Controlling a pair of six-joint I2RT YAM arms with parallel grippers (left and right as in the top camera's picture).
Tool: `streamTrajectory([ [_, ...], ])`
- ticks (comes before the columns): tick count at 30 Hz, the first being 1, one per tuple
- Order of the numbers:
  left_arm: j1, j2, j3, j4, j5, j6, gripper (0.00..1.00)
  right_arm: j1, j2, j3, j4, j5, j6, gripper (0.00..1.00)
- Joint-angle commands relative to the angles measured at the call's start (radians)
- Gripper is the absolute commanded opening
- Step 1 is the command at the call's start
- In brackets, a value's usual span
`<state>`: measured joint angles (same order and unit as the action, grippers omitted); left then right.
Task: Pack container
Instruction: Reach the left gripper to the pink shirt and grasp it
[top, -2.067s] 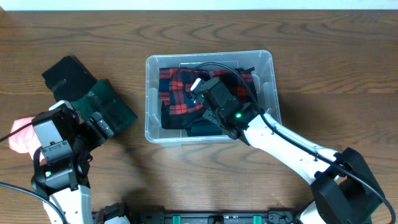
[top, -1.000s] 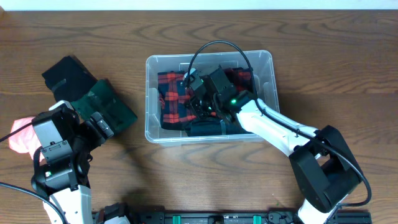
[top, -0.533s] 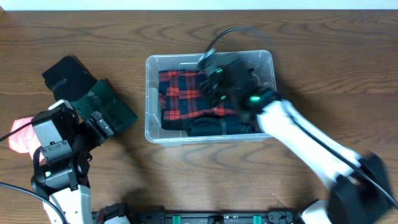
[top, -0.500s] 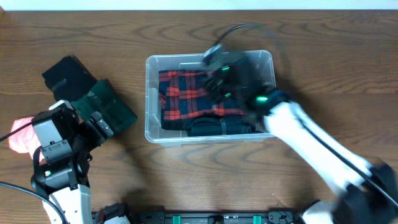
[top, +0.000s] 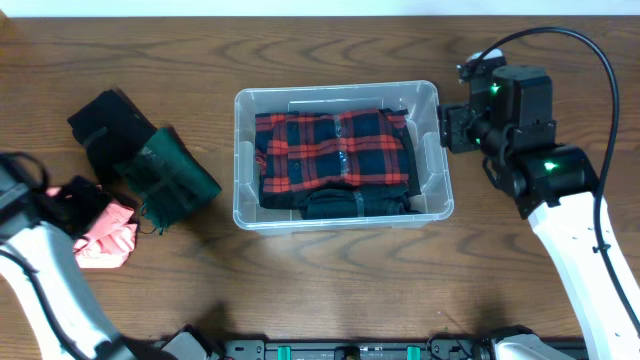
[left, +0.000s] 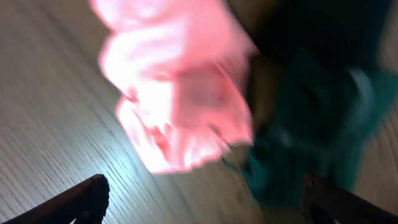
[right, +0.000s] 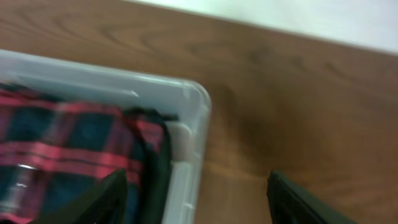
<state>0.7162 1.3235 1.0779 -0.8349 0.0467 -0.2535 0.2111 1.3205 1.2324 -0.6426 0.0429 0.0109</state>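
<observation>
A dark brown wooden table (top: 320, 290) with a strong grain fills the overhead view. A pale white strip (top: 320, 7) runs along its far edge, and a black rail with green clips (top: 340, 350) runs along the near edge. The large clear rectangular plastic container (top: 340, 86) sits upright near the middle of the table, a little toward the far side. A folded red-and-navy plaid garment (top: 330, 150) covers most of its floor, with a dark folded cloth (top: 350, 203) tucked against the near wall. Bare wood lies open in front of the container, behind it and to its right. The left part of the table is more crowded. There a crumpled black cloth (top: 108, 122) touches a dark green cloth (top: 170, 178). A pink cloth (top: 105, 232) lies just beside the green one, well apart from the container. The right gripper (right: 196, 183) hangs outside the container, beside its right wall near the far corner, fingers spread wide with nothing between them. The left gripper (left: 205, 193) shows in a blurred wrist view. Its fingers are wide apart, and the pink cloth lies ahead of them on the wood.
</observation>
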Motion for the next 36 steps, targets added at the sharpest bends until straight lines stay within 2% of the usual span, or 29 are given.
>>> streamTrajectory([
  [1,0.089,0.084,0.017,0.034,-0.029,-0.086,0.98,-0.03,0.0,-0.002,-0.026,0.006,-0.016,0.71],
  [6,0.161,0.216,0.017,0.124,-0.008,-0.088,0.98,-0.035,0.0,-0.002,-0.027,0.006,-0.027,0.7],
  [9,0.175,0.288,0.017,0.216,0.054,-0.056,0.98,-0.035,0.0,-0.002,-0.028,0.006,-0.028,0.71],
  [13,0.175,0.38,0.017,0.299,0.058,-0.055,0.98,-0.035,0.0,-0.002,-0.031,0.006,-0.036,0.71],
  [22,0.175,0.517,0.017,0.333,0.128,-0.051,0.99,-0.035,0.0,-0.002,-0.053,0.006,-0.035,0.68],
  [23,0.175,0.523,0.017,0.333,0.145,-0.045,0.97,-0.035,0.0,-0.002,-0.054,0.006,-0.035,0.68],
  [26,0.175,0.526,0.017,0.332,0.194,-0.032,0.72,-0.035,0.0,-0.002,-0.058,0.006,-0.035,0.68],
  [27,0.175,0.525,0.017,0.332,0.212,-0.032,0.6,-0.035,0.0,-0.002,-0.059,0.006,-0.035,0.68],
  [29,0.175,0.522,0.017,0.329,0.249,-0.031,0.45,-0.035,0.0,-0.002,-0.063,0.006,-0.035,0.67],
  [30,0.175,0.517,0.017,0.327,0.262,-0.029,0.31,-0.035,0.0,-0.002,-0.065,0.007,-0.035,0.67],
  [31,0.175,0.51,0.017,0.322,0.269,-0.029,0.24,-0.035,0.0,-0.002,-0.066,0.007,-0.035,0.67],
  [34,0.175,0.463,0.018,0.317,0.313,-0.029,0.06,-0.035,-0.003,-0.002,-0.063,0.018,-0.036,0.67],
  [36,0.174,0.411,0.018,0.317,0.367,-0.029,0.06,-0.036,-0.007,-0.002,-0.053,0.054,-0.054,0.67],
])
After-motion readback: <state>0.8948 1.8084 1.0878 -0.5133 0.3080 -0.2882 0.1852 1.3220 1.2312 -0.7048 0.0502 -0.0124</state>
